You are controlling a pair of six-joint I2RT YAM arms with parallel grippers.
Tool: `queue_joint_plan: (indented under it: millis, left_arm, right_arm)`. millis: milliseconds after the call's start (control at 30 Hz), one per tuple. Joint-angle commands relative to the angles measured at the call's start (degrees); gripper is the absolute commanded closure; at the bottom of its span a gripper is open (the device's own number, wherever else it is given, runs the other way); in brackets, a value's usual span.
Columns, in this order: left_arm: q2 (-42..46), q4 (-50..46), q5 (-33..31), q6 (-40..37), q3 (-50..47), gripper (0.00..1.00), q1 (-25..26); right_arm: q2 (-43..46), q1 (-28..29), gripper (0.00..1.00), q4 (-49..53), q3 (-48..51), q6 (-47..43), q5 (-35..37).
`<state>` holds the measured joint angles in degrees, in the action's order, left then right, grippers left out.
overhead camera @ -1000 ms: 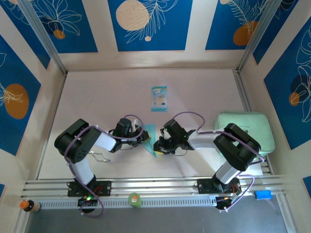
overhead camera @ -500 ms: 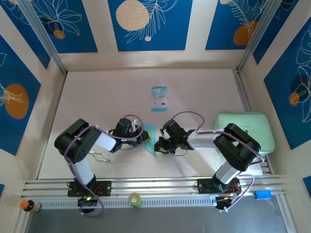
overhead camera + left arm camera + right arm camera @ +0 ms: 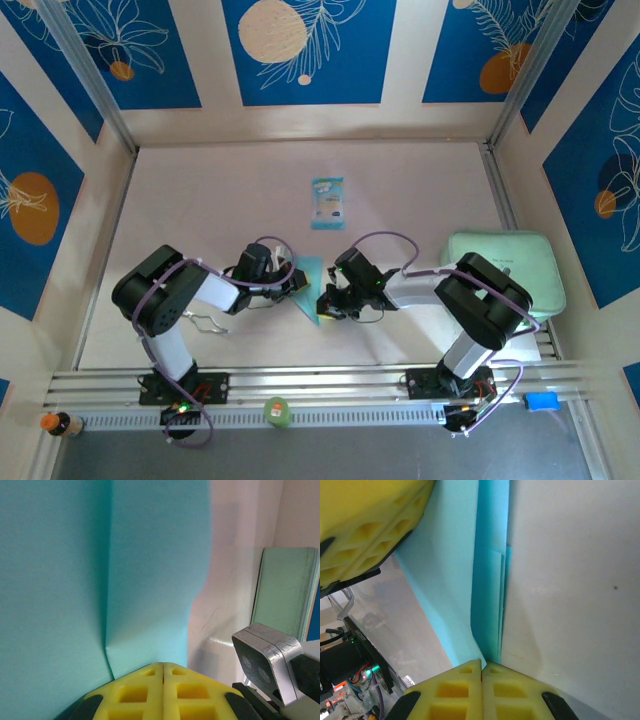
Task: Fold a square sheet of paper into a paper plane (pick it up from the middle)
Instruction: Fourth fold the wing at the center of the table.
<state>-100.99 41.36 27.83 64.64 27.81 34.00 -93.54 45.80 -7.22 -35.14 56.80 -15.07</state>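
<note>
Tabletop (image 3: 200, 200) was a pale, matte pinkish white, bare over most of its width, with an aluminium rail (image 3: 330, 380) running along the near edge where my two arms were bolted. Walls closed the space in on three sides, cream with deep blue panels (image 3: 305, 50) carrying white leaf drawings and orange or cream discs.

My left gripper (image 3: 295, 280) was clenched on the paper (image 3: 308, 278) from its 9 o'clock side. Through the left wrist camera the yellow fingertips (image 3: 145, 695) sat pressed flat together, and a crease in the paper (image 3: 150, 570) ran straight down into them. My right gripper (image 3: 327, 303) was clamped on the same paper from about 4 o'clock. In the right wrist view its yellow fingertips (image 3: 455, 695) met with no gap, and the stacked folded edges of the paper (image 3: 487, 570) ran down into the seam between them. The left gripper (image 3: 370, 525) loomed at 10 o'clock in that view.

The paper lay near the middle of the table, between the two grippers, partly folded into a narrow shape.

At 12 o'clock from it, well apart, lay a small teal-and-white packet (image 3: 327, 203). At 3 o'clock, near the right wall, sat a pale green pad (image 3: 520, 265), also seen from the left wrist (image 3: 285, 590). Below the rail I saw a small green round object (image 3: 277, 411) and, at 7 o'clock, a little orange-capped bottle (image 3: 60, 424).
</note>
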Motion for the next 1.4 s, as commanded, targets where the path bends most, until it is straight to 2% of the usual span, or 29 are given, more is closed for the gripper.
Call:
queue_joint_plan:
  millis: [0,300,467,500,633,700,967,1367]
  left_arm:
    - [-2.46,-8.06,-3.59,-0.87,-0.99,1.00,-0.07]
    - [-2.46,-7.66,-3.40,-0.90,-1.13,1.00,-0.07]
    - [-2.35,-7.60,-3.31,-0.93,-1.09,1.00,-0.12]
    - [-2.43,-7.70,-3.32,-0.93,-1.01,1.00,-0.08]
    - [-2.69,-7.53,-3.17,-0.94,-0.94,1.00,-0.07]
    - [-2.81,-7.37,-3.07,-0.89,-0.92,1.00,-0.10]
    - [-2.72,-7.39,-3.12,-0.88,-1.01,1.00,-0.07]
    - [-2.90,-7.00,-3.01,-0.78,-1.09,1.00,-0.07]
  right_arm:
    - [1.54,0.87,0.92,4.52,1.76,-1.43,-2.68]
    - [7.26,0.54,0.76,7.53,0.14,-0.84,0.94]
    - [11.58,-1.53,0.71,3.37,2.73,1.89,1.04]
    - [11.69,-1.91,0.72,2.31,2.84,2.00,0.27]
    - [9.07,-2.12,0.89,-1.71,0.55,2.56,-2.85]
    - [6.77,-1.95,0.93,-2.40,-1.21,2.71,-3.62]
    - [-0.96,-0.09,0.95,1.07,-7.46,2.00,-1.97]
    - [-5.02,0.25,0.96,-3.39,-5.19,4.24,-4.89]
